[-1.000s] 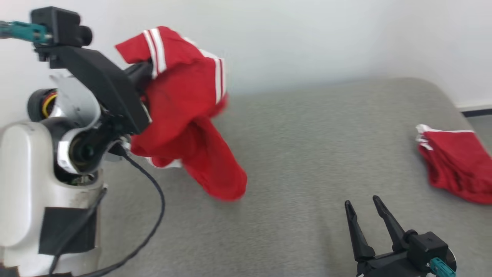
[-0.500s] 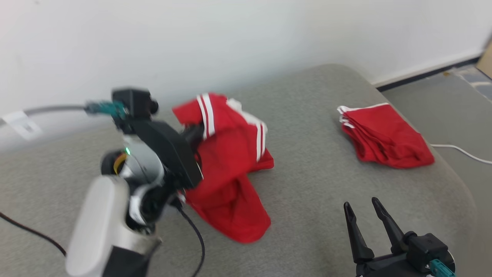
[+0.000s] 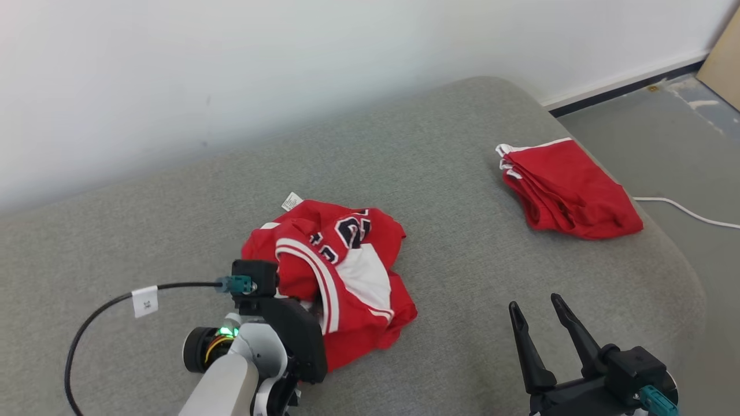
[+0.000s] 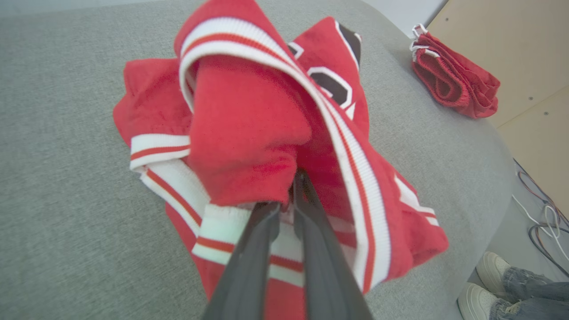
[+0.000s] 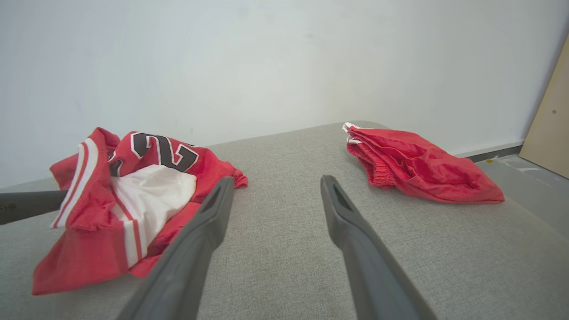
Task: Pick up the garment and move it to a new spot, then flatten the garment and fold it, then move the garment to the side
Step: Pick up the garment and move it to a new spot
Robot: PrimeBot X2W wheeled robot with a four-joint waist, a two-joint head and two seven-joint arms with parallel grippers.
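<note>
Garment [image 3: 341, 277]: red jersey with white-and-red striped trim, lying crumpled at the middle of the grey pad [image 3: 451, 173].

Left gripper [image 4: 288, 195]: fingers close together with a thin slit between them. The tips run in under a raised fold of the garment and are covered by it, so I cannot tell whether any cloth is pinched. From the head camera the black wrist block sits in front of the fingers at the garment's near edge, and the forearm is cut off by the bottom of the frame.

Right gripper [image 3: 534, 300]: jaws wide, nothing between them, over the pad's near right part and well apart from the garment. Its body is cropped at the lower edge.

Dark white-edged numerals on the garment are creased and broken up in the head view. The right wrist view gives a clear "2", with the digit beside it folded under.

Folded red pile [image 3: 569, 190], white-edged, sits at the pad's right end. The right wrist view shows its gathered waistband.

A small white tag [image 3: 292, 201] sticks out from the garment's far edge.

The left wrist view adds a person's pale shoes [image 4: 486, 284] on the floor off the pad's right edge, partly cut off.

A white cable [image 3: 682, 211] lies on the floor to the right of the pad.
</note>
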